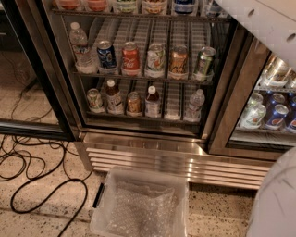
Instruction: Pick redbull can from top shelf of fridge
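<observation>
The fridge (152, 155) fills the view, with its steel base grille low in the middle. The top shelf's front rail (138, 14) runs along the top edge, and only the lower ends of the drinks on it show. A blue-and-silver lower end (185, 5) there looks like the redbull can; the rest of it is cut off. My gripper is out of view. Only a white arm link (263, 23) crosses the top right corner.
The rack below holds a water bottle (78, 44), a Pepsi can (107, 55), a Coca-Cola can (131, 58) and other cans. The lowest rack holds small bottles (152, 99). A clear plastic bin (141, 203) stands on the floor in front. Black cables (41, 180) lie at left. My white body (277, 199) is at lower right.
</observation>
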